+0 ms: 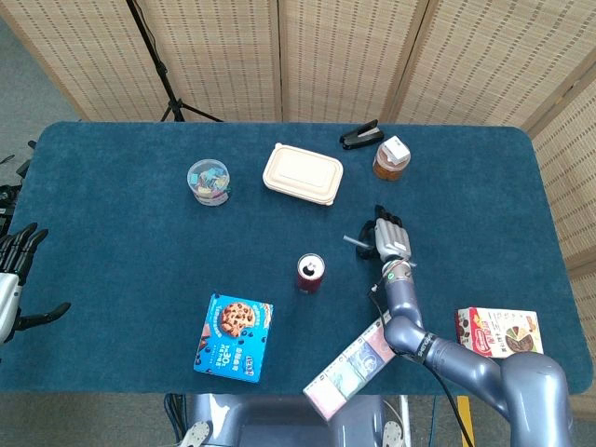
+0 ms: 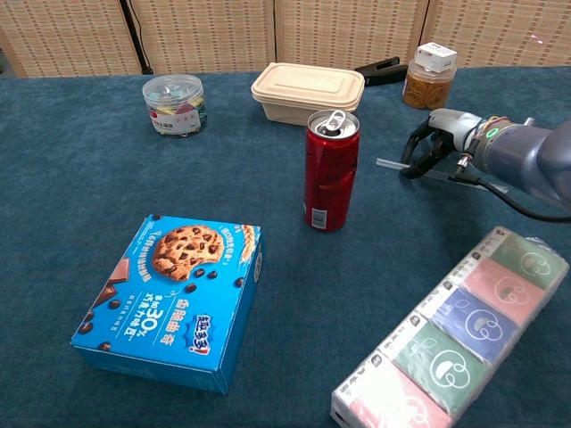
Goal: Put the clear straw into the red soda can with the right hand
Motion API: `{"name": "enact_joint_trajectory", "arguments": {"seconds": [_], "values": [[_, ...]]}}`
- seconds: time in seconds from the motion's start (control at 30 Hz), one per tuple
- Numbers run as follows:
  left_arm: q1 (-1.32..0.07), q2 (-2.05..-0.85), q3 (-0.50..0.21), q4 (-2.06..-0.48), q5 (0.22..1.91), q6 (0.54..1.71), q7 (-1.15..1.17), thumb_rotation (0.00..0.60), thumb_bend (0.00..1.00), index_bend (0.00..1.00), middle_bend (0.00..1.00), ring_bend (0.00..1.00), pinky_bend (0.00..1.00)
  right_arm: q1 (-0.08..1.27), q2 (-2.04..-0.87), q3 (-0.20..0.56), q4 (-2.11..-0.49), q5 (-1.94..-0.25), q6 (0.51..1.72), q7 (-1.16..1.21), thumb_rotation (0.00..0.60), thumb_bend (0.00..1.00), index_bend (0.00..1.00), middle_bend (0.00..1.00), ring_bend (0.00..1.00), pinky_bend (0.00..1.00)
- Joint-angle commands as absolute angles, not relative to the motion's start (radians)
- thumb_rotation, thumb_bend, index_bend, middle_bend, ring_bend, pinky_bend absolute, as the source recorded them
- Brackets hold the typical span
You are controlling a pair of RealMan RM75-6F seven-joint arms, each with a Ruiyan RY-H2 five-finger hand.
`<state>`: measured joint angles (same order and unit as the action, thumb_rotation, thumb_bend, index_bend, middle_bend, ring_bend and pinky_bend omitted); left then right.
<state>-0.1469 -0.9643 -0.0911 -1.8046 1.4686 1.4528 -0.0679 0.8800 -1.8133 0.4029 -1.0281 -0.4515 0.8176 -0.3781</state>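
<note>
The red soda can [image 1: 311, 272] [image 2: 331, 169] stands upright mid-table with its top opened. The clear straw [image 2: 390, 166] [image 1: 354, 243] lies flat on the blue cloth to the can's right. My right hand [image 2: 437, 138] [image 1: 389, 236] arches over the straw's right part, fingers apart and curved down, tips touching the straw near the cloth. The straw stays flat on the table. Far left in the head view, my left hand [image 1: 14, 270] hovers at the table edge with fingers spread, holding nothing.
A blue cookie box [image 2: 174, 299] lies front left and a tissue pack [image 2: 451, 334] front right. At the back sit a beige lunch box [image 2: 308, 89], a clear jar [image 2: 174, 102], a brown jar [image 2: 428, 76] and a black clip [image 1: 360, 136]. A snack box [image 1: 498, 332] lies far right.
</note>
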Motion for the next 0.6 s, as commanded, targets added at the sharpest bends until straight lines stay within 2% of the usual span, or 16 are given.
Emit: {"name": "enact_joint_trajectory", "arguments": {"seconds": [0.03,0.17,0.43,0.53,0.6], "values": [[-0.147,-0.964,-0.09,-1.805,1.469,1.452,-0.069,0.6,0.09,0.0,0.0,0.0,0.0,0.88,-1.815,0.402,-1.025,-0.45,0.816,-0.379,0.6,0.46,0.52,0.0,0.0,0.0],[-0.147,-0.963,-0.09,-1.804,1.47,1.453,-0.072,0.6,0.09,0.0,0.0,0.0,0.0,0.874,-1.816,0.398,-1.028,-0.457,0.817,-0.375,0.6,0.52,0.53,0.0,0.0,0.0],[-0.147,-0.962,-0.09,-1.803,1.47,1.453,-0.078,0.6,0.09,0.0,0.0,0.0,0.0,0.851,-1.786,0.405,-1.09,-0.514,0.84,-0.331,0.6,0.54,0.55,0.0,0.0,0.0],[-0.148,-0.961,-0.09,-1.803,1.471,1.452,-0.078,0.6,0.09,0.0,0.0,0.0,0.0,0.831,-1.753,0.41,-1.15,-0.553,0.858,-0.3,0.6,0.54,0.55,0.0,0.0,0.0],[-0.149,-0.961,-0.088,-1.803,1.474,1.45,-0.079,0.6,0.09,0.0,0.0,0.0,0.0,0.797,-1.699,0.427,-1.248,-0.604,0.884,-0.246,0.6,0.55,0.56,0.0,0.0,0.0]]}}
